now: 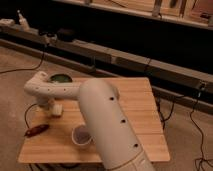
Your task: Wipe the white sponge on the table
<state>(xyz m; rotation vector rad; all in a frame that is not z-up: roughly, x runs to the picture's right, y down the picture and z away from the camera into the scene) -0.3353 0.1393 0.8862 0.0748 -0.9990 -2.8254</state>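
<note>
The white sponge (56, 109) moves with the gripper over the table (136, 102) near its left edge. The gripper (46, 104) is just beside it, pointing down; I cannot tell whether it grips the sponge. A white cup (81, 135) stands nearer the front, and a reddish object (37, 131) lies at the left corner.

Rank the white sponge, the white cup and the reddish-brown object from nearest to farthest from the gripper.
The gripper is over the left side of the table.
1. white sponge, right beside it.
2. reddish-brown object, near the left front edge.
3. white cup, front middle.
</note>
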